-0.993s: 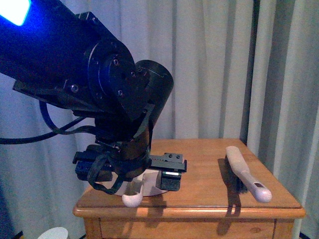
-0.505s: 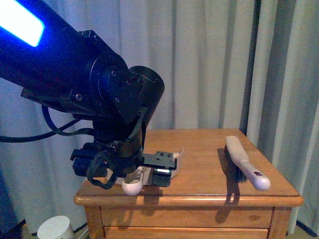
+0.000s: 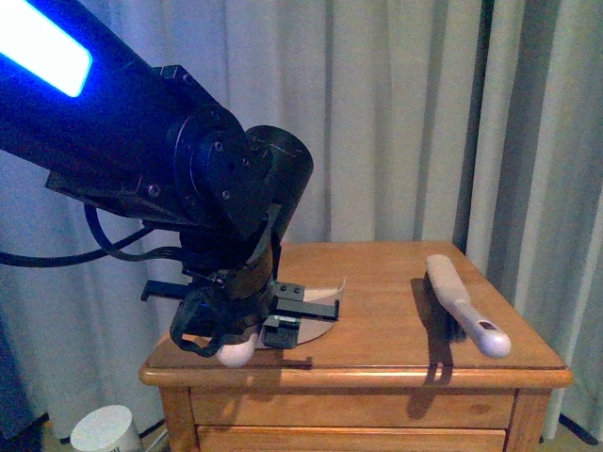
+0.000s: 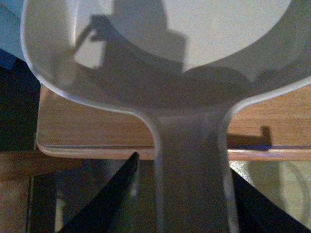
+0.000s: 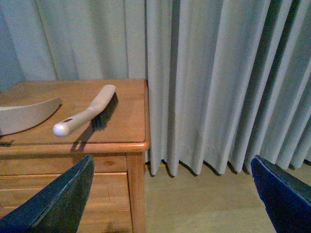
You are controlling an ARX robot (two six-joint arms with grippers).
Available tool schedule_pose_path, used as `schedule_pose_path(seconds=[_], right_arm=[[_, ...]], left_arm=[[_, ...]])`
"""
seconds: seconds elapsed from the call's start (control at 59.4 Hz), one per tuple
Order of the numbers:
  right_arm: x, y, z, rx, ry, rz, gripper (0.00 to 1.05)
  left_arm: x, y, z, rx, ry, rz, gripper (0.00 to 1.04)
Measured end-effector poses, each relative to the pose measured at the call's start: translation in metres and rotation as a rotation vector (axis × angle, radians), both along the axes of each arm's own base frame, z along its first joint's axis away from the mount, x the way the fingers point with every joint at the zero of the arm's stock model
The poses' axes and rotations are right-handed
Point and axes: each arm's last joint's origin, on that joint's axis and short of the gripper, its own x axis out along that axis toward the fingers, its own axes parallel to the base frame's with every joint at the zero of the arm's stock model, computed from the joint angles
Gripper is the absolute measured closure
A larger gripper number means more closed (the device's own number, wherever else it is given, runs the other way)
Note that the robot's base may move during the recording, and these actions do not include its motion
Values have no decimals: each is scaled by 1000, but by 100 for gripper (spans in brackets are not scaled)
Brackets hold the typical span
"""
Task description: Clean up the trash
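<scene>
The trash is out of view in every frame. My left gripper [image 3: 252,331] is around the handle of the beige dustpan [image 3: 318,330], at the front left of the wooden nightstand [image 3: 377,353]. In the left wrist view the dustpan [image 4: 194,73] fills the frame, its handle running between the dark fingers [image 4: 112,199] of my left gripper [image 4: 187,194]. The pan's bowl holds nothing that I can see. My right gripper [image 5: 177,194] is open beside the nightstand [image 5: 121,127], over the floor and holding nothing.
A white-handled brush [image 3: 462,306] lies on the nightstand's right side, its handle pointing to the front edge; the right wrist view shows the brush [image 5: 90,111] and the dustpan's tip [image 5: 24,116]. Grey curtains [image 3: 396,122] hang behind. A white round object [image 3: 104,428] sits on the floor at left.
My left arm has lifted the dustpan slightly above the tabletop near the front left corner. The brush has not moved.
</scene>
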Motion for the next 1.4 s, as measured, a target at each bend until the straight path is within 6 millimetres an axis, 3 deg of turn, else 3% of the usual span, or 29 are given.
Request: schedule_pose_path(seconds=[0.101, 0.421, 0.539, 0.69, 0.926, 1.044, 1.246, 1.397], right_arm=[[0, 0, 0, 0, 0, 0, 7], [0, 0, 0, 0, 0, 0, 7], [0, 0, 0, 0, 0, 0, 7], [0, 0, 0, 0, 0, 0, 7], [0, 0, 0, 0, 0, 0, 7], [0, 0, 0, 0, 0, 0, 7], [0, 0, 0, 0, 0, 0, 7], [0, 0, 0, 0, 0, 0, 7]], left_arm=[[0, 0, 0, -3, -3, -2, 77], [-7, 3, 6, 8, -57, -35, 77], [-14, 7, 19, 18, -146, -64, 77], [-29, 14, 52, 8, -323, -96, 77], [-71, 43, 107, 7, -640, -156, 77], [-94, 62, 124, 15, -769, -181, 77], [-147, 92, 144, -20, -957, -239, 78], [-188, 115, 143, -32, -1053, -265, 78]])
